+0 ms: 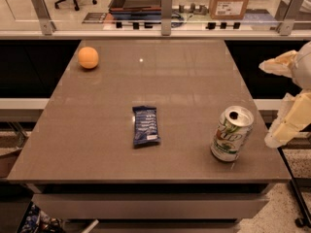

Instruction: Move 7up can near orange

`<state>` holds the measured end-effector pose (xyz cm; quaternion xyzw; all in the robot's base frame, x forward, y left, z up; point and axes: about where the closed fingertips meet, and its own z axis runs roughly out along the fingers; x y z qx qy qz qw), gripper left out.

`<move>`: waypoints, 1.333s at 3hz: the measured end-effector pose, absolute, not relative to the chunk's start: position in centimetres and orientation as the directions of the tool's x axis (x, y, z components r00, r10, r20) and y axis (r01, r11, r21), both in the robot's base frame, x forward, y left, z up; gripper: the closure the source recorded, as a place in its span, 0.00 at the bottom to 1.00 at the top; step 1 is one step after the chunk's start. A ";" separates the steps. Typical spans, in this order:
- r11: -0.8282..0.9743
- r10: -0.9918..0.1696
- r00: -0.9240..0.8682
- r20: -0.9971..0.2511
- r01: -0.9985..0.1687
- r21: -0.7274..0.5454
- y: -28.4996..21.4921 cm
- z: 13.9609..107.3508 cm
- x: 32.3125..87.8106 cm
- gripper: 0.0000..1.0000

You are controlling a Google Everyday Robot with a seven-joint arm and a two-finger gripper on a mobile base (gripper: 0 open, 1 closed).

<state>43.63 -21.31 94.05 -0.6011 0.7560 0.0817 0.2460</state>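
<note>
The claw [267,102] is hanging off the right edge of the bench [184,81], beside the near right corner, with its two pale fingers spreading well apart, gripping nothing and touching nothing. One 7up can [232,133] is standing upright near that corner, just beside the claw yet apart from it, its long axis running vertical, its silver top facing up and its logo facing the near edge. One orange [88,58] is sitting at the far left of the bench, well apart from the can. One dark blue snack packet [146,125] is lying flat between them, near the middle, its long axis running from near edge to far.
</note>
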 end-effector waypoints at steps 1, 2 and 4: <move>0.252 -0.777 -0.120 -0.618 -0.959 -0.130 -20.4 91.9 43.0 0.00; 0.249 -0.666 -0.089 -0.741 -0.962 -0.108 -19.8 90.6 42.6 0.00; 0.249 -0.412 -0.038 -0.910 -0.966 -0.072 -19.4 88.4 42.6 0.00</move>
